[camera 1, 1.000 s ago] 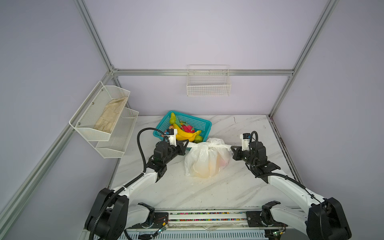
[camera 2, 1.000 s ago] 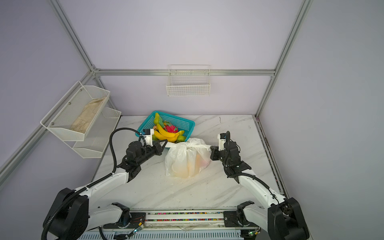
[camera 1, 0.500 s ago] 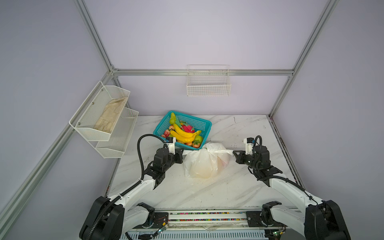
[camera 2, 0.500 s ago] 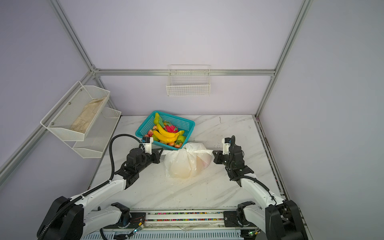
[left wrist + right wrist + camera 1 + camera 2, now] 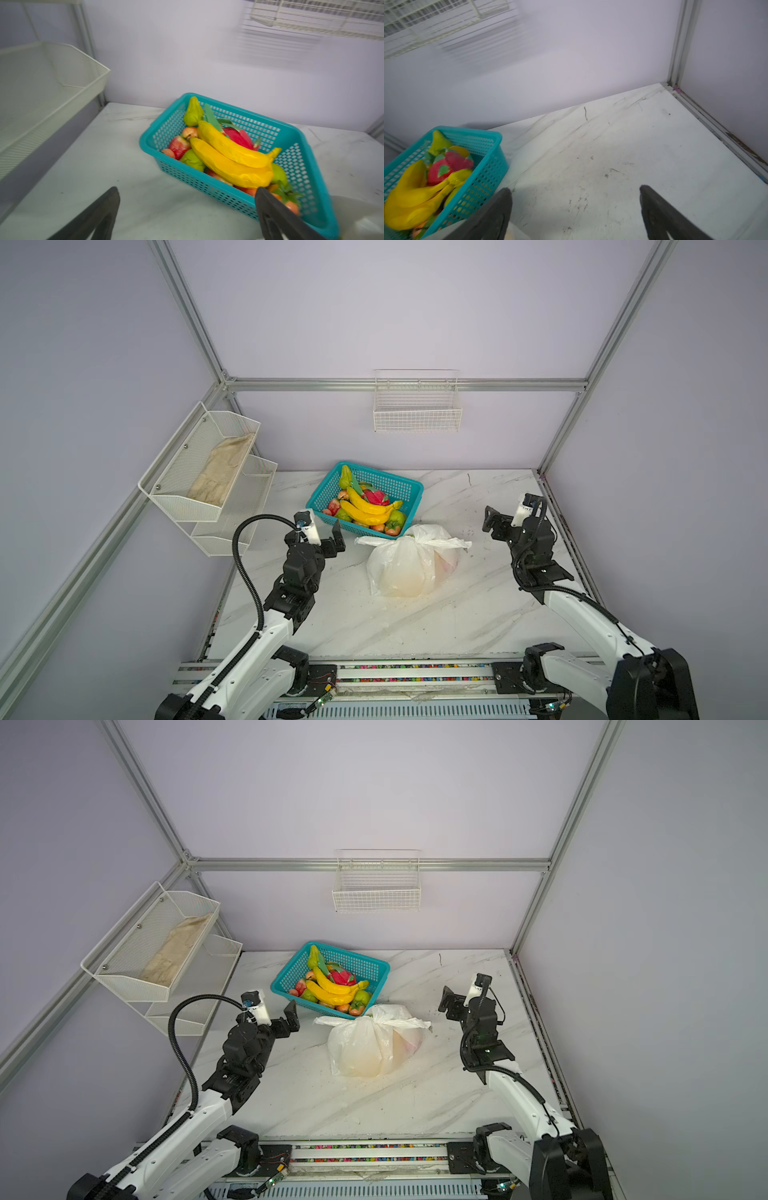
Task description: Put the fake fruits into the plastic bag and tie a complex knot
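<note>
table (image 5: 415, 626): bare marble at the near edge, so both arms have room to work.
bag (image 5: 409, 568): set on the table between the two arms and held by neither; it slumps under its own load. Faint orange and pink shapes are seen through the film, so some fruits (image 5: 446, 566) are judged to be inside.
knot (image 5: 419, 541): found at the bag's top, with the handles bunched and two flat ends spread sideways. It is judged tied, since it holds with nothing gripping it.
left gripper (image 5: 322, 531): jaws spread wide and empty, near the bag's left end and the basket's near corner.
right gripper (image 5: 505, 516): jaws spread wide and empty, held over bare table well apart from the bag.
basket (image 5: 320, 493): just behind the bag; contact cannot be told. Bananas (image 5: 365, 510) are piled over other fruits here, so the filling is judged partial.
racks (image 5: 417, 418): fixed on the walls, out of the work.
</note>
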Motion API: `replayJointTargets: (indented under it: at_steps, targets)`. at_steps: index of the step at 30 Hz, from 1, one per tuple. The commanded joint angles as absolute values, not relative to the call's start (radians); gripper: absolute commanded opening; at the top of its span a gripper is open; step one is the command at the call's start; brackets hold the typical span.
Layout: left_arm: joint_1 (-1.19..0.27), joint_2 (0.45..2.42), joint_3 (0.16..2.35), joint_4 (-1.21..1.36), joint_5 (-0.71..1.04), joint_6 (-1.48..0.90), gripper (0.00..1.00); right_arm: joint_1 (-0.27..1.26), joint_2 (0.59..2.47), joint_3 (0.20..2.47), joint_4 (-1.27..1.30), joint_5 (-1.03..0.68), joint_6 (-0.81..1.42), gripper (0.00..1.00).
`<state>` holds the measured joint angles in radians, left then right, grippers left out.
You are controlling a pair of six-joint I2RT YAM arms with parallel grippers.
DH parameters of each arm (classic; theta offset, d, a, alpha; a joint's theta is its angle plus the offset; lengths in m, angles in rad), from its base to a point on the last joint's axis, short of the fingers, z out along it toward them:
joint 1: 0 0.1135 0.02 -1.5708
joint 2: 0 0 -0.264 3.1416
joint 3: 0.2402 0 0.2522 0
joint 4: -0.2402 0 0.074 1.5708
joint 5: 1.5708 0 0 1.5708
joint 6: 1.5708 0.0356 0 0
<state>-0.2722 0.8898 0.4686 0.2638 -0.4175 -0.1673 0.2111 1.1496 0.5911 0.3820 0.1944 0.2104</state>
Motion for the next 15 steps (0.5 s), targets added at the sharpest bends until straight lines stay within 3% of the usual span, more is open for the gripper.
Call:
replayJointTargets:
  at_steps: [1,6,10,15]
  targets:
    - [-0.199,0.972,0.436,0.38,-0.564,-0.028,1.0,0.21,1.267,0.57,0.565,0.417,0.143,0.97]
    - [-0.082,1.155,0.381,0.579,-0.444,0.0,1.0,0.207,1.479,0.527,0.843,0.47,0.009,0.97]
    - [0.01,1.303,0.339,0.759,-0.264,-0.043,1.0,0.188,1.581,0.442,1.156,0.372,-0.028,0.97]
    - [0.049,1.403,0.345,0.861,-0.171,-0.079,1.0,0.152,1.68,0.425,1.335,0.29,-0.056,0.97]
